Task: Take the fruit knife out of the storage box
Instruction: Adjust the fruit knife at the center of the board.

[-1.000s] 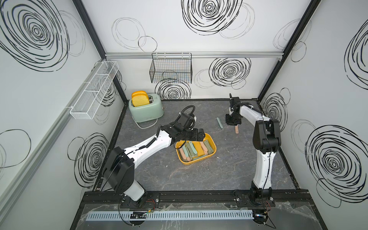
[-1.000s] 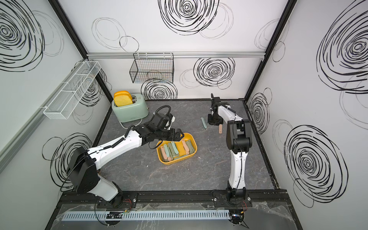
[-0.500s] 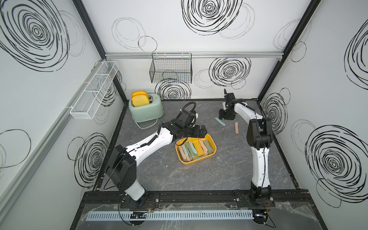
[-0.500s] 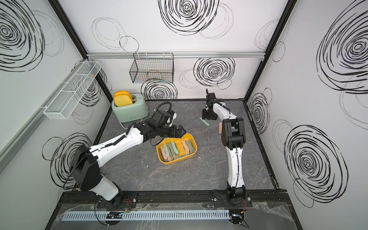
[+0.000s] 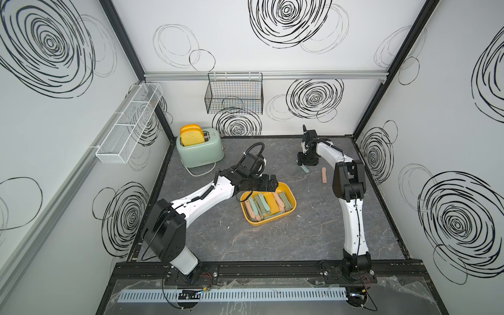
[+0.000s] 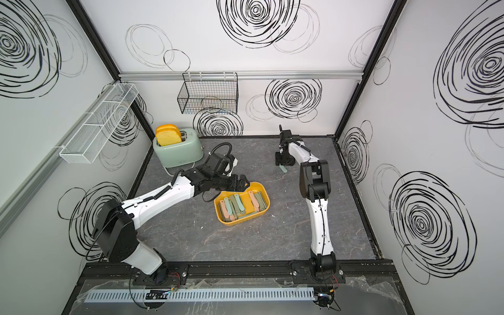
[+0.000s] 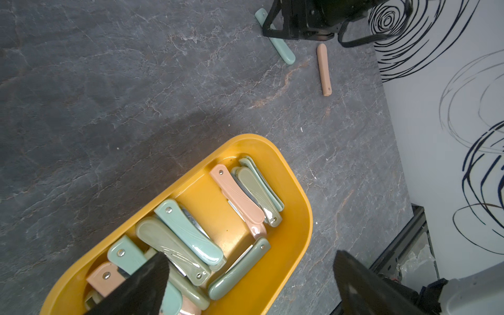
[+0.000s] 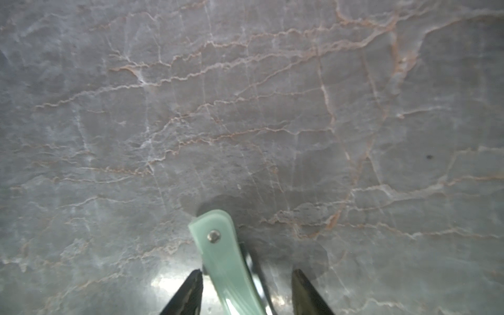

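The mustard-yellow storage box (image 5: 261, 223) (image 6: 234, 222) (image 7: 300, 245) sits mid-table and holds several folded fruit knives (image 7: 188, 226) in pink, mint and olive. My left gripper (image 5: 272, 183) (image 6: 242, 183) (image 7: 251, 256) hovers open over the box's back rim, right of its middle, holding nothing. At the back right, a mint fruit knife (image 5: 305, 169) (image 6: 284, 169) (image 8: 221, 245) lies on the table. My right gripper (image 5: 305, 163) (image 6: 282, 163) (image 8: 247, 272) stands over it, open, the handle between its fingers. One finger is close against the handle and the other stands apart from it.
A pink fruit knife (image 5: 324, 175) (image 7: 324, 71) lies on the table just right of the mint one. A green toaster (image 5: 199, 148) with bread stands at the back left. A black wire basket (image 5: 234, 96) and a white mesh basket (image 5: 128, 128) hang on the walls.
My right gripper has moved left from the pink knife to the mint knife, and its jaws have opened. The left arm has hardly shifted and stays open.
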